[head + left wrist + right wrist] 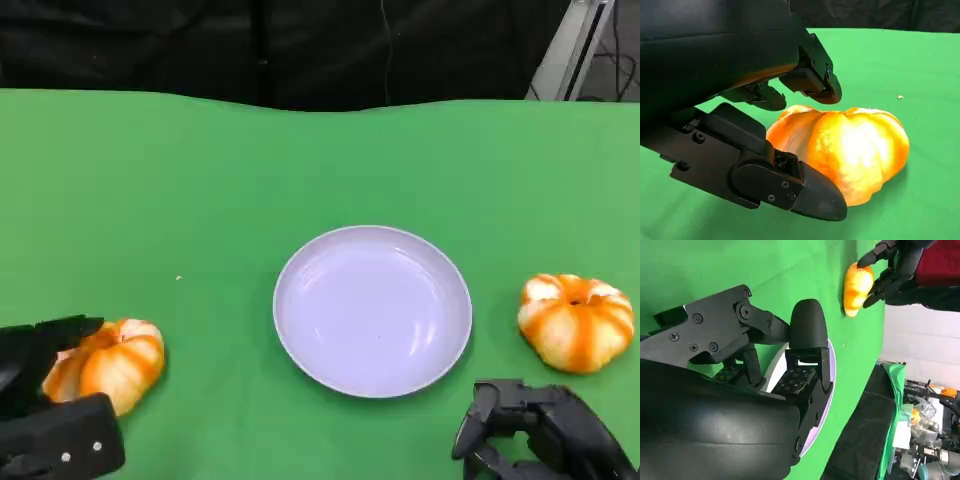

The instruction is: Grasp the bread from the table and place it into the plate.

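Observation:
A pumpkin-shaped orange and white bread (108, 365) lies on the green table at the near left. My left hand (45, 405) straddles its left side, fingers (812, 80) above and thumb (790, 187) below, spread apart without clamping it. The bread (850, 145) still rests on the cloth. The same bread (857, 287) appears far off between the left hand's fingers in the right wrist view. The pale lilac plate (372, 310) sits empty at the table's centre. My right hand (535, 435) hovers at the near right, holding nothing, its fingers (807, 335) loosely bent.
A second orange and white bread (577, 320) lies right of the plate, just beyond my right hand. The green table (200, 180) ends at a black backdrop; a metal frame (565, 50) stands at the far right.

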Motion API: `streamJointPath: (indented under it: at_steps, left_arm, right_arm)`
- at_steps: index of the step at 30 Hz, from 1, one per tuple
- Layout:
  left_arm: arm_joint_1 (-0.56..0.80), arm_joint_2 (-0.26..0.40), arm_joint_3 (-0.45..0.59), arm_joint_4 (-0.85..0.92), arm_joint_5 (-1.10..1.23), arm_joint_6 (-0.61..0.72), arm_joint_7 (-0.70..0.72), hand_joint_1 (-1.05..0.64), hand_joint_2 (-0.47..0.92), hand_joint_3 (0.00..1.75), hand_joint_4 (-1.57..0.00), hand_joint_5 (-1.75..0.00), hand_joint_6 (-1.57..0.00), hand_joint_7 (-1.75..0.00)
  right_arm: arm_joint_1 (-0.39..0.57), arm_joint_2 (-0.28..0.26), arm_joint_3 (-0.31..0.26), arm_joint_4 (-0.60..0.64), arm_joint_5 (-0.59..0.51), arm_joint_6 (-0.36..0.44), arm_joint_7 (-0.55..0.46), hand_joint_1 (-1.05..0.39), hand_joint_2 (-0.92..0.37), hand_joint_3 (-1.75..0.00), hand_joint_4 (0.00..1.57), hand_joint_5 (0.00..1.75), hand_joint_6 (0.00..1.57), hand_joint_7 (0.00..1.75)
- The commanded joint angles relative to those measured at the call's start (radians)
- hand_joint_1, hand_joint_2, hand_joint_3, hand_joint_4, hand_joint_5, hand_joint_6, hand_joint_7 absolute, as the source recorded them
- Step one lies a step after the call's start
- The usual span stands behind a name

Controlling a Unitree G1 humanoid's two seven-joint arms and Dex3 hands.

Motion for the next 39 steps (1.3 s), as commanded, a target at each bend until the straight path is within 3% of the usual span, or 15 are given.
streamJointPath:
  at_steps: [1, 24, 27, 34, 39]
  left_arm:
    - [-0.016, 0.029, -0.014, 0.02, -0.008, 0.003, -0.018, -1.04, 0.92, 0.17, -0.54, 0.0, -0.57, -0.01]
    - [-0.075, 0.006, -0.112, 0.071, -0.002, 0.033, -0.066, -1.03, 0.92, 0.19, -0.54, 0.0, -0.56, 0.0]
    - [-0.088, 0.014, -0.128, 0.084, -0.005, 0.04, -0.109, -0.94, 0.92, 0.12, -0.55, 0.0, -0.56, 0.0]
    - [-0.097, 0.023, -0.148, 0.079, -0.017, 0.066, -0.196, -0.39, 0.8, 0.01, -0.54, 0.0, -0.57, -0.01]
    - [-0.092, 0.028, -0.155, 0.064, -0.024, 0.081, -0.221, -0.29, 0.75, 0.0, -0.52, 0.0, -0.58, 0.0]
  right_arm:
    - [0.007, -0.009, -0.002, -0.013, 0.005, -0.003, -0.006, -0.11, -0.67, -0.85, 0.83, 1.44, 0.85, 1.15]
    - [0.022, -0.015, 0.0, -0.053, 0.003, 0.015, -0.014, -0.1, -0.64, -0.9, 0.83, 1.43, 0.86, 1.16]
    - [0.026, -0.005, 0.006, -0.06, -0.005, 0.016, -0.024, -0.11, -0.64, -0.9, 0.84, 1.43, 0.85, 1.16]
    - [0.019, -0.006, 0.011, -0.046, -0.007, 0.003, -0.031, -0.11, -0.65, -0.9, 0.83, 1.45, 0.85, 1.16]
    - [0.022, -0.008, 0.013, -0.052, -0.003, 0.013, -0.031, -0.1, -0.64, -0.91, 0.83, 1.44, 0.85, 1.17]
